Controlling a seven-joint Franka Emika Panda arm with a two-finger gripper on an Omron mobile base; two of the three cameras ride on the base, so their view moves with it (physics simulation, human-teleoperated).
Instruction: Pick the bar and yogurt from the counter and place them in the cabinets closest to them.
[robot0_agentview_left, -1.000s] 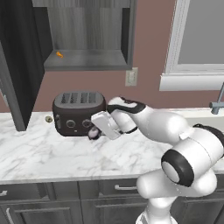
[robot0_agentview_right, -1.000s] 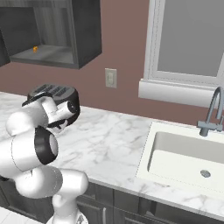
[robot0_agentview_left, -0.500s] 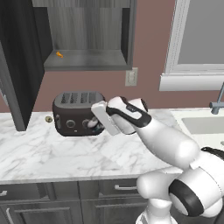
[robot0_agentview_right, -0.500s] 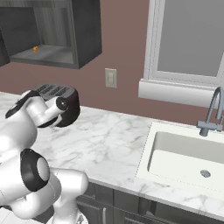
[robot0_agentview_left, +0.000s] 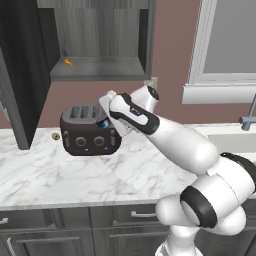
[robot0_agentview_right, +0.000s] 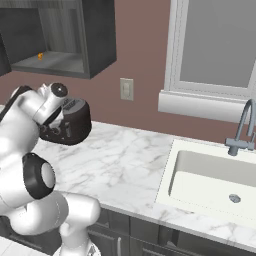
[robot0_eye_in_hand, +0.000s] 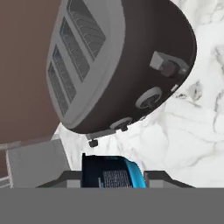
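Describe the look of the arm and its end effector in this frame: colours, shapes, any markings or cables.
The arm is made of glossy white, rounded segments with dark grey to black bands at the joints. The end effector has a white body with a dark band behind it. In the hand view its fingers are small and dark grey. I see no cables, but there is small lettering on the dark band near the wrist.

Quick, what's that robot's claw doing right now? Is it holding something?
Gripper: closed on the yogurt, held up beside the toaster, above the counter.
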